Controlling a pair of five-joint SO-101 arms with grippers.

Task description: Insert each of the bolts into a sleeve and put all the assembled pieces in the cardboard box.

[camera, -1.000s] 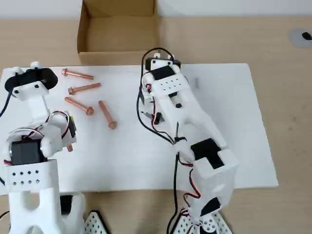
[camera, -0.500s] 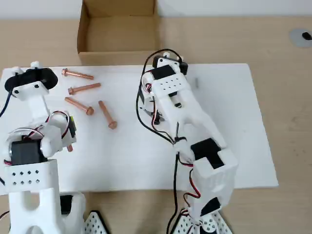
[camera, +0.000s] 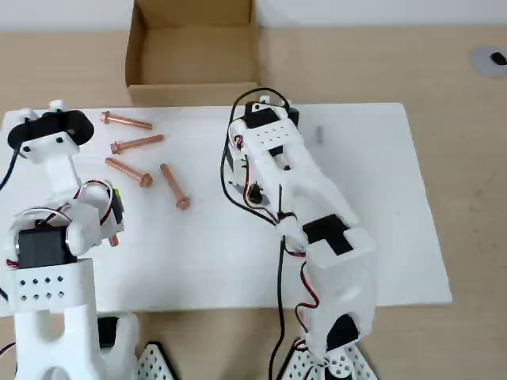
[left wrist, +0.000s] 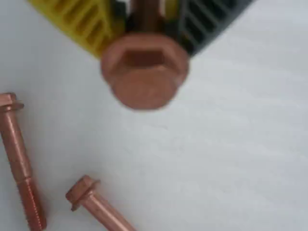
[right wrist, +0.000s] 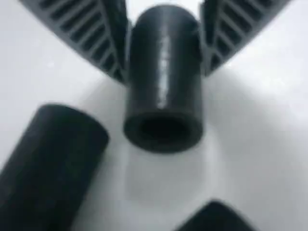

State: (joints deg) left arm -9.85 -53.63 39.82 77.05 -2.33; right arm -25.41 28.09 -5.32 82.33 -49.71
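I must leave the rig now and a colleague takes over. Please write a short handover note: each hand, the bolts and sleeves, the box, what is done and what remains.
Left hand: shut on a bolt, head end free, over the white sheet.
Right hand: shut on a black sleeve, open end free; two more sleeves lie beside it.
Four loose bolts lie on the sheet between the arms.
Done: one bolt and one sleeve picked up. No bolt is in a sleeve; nothing lies in the cardboard box.
Left: join the held pair, box it, then repeat for the rest.
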